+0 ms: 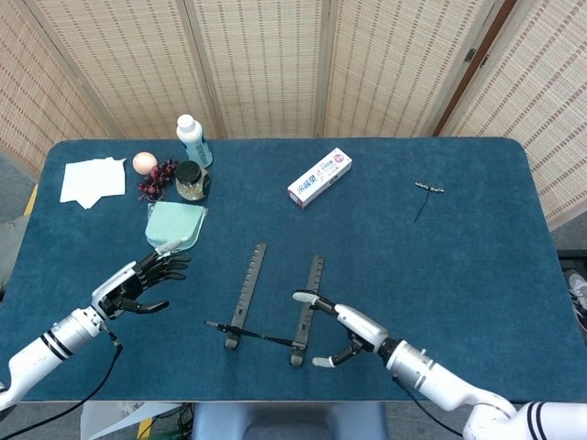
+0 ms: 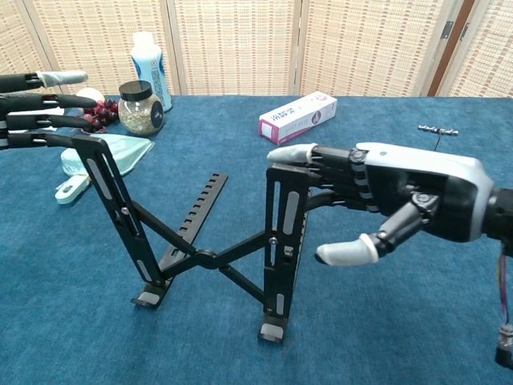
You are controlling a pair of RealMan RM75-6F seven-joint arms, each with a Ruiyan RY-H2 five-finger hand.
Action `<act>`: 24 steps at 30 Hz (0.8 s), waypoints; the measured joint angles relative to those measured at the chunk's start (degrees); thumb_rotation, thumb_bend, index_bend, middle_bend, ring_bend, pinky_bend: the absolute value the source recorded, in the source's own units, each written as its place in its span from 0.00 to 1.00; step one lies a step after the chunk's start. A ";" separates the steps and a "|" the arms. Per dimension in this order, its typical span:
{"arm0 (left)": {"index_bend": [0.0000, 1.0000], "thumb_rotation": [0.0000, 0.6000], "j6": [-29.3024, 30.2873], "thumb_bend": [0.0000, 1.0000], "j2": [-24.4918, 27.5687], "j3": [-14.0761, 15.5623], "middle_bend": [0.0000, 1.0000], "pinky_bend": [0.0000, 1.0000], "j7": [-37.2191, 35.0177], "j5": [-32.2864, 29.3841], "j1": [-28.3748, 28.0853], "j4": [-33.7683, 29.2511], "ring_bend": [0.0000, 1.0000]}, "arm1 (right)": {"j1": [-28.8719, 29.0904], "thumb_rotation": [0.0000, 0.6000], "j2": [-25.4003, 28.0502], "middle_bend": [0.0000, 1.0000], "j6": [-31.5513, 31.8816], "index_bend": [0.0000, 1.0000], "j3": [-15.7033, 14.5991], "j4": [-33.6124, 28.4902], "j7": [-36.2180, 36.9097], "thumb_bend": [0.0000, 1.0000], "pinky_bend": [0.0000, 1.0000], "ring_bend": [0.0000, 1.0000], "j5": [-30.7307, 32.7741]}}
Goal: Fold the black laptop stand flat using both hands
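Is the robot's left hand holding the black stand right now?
No. In the head view the left robot hand hovers open, clear of the black laptop stand, with bare table between them.
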 measured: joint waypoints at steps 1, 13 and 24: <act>0.03 1.00 0.09 0.20 0.22 -0.17 0.17 0.19 0.38 0.08 0.23 -0.31 0.15 | 0.22 1.00 -0.82 0.00 -0.44 0.00 0.47 -0.02 -0.69 0.09 0.12 0.00 0.76; 0.03 1.00 0.66 0.20 1.98 -1.46 0.17 0.18 1.13 1.79 1.88 -1.88 0.15 | 0.38 1.00 -8.66 0.00 0.73 0.00 5.92 2.19 -7.62 0.15 0.12 0.00 7.93; 0.03 1.00 -1.36 0.20 2.80 -2.96 0.17 0.18 5.30 1.00 2.35 -2.61 0.15 | -3.42 1.00 -11.44 0.00 7.36 0.00 10.76 3.86 -14.86 0.16 0.04 0.00 17.19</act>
